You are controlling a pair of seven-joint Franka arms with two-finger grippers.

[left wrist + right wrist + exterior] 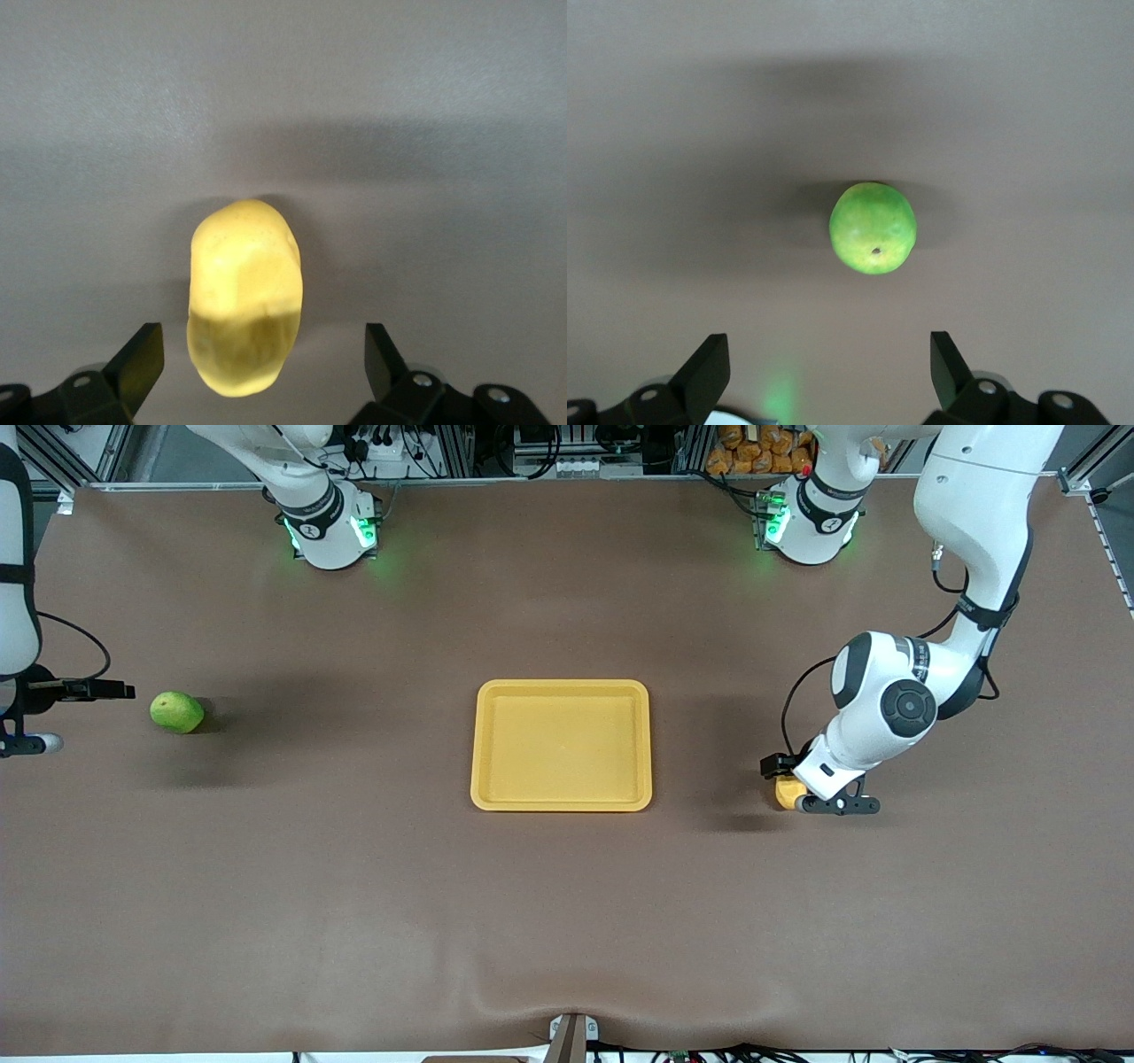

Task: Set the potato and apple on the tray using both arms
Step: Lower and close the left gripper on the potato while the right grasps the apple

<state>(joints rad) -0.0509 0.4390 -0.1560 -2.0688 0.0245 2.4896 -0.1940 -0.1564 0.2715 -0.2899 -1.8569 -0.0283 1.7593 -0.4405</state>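
table: brown mat [354,886], both arm bases along the edge farthest from the front camera, lit green
tray: yellow-orange tray [485,737] mid-table, flat, nothing in it
potato: potato [787,792] on the mat toward the left arm's end, well apart from the tray, mostly hidden by the wrist in the front view; clear in the left wrist view [245,295]
left gripper: left gripper [264,359] low over the potato, jaws wide, one finger [142,359] on each side of the potato's near end, gaps both sides, no contact
apple: green apple [177,712] on the mat toward the right arm's end, well apart from the tray; stem dimple visible in the right wrist view [873,228]
right gripper: right gripper [830,365] near the apple, jaws wide, apple ahead of the fingertips [709,361], not between them
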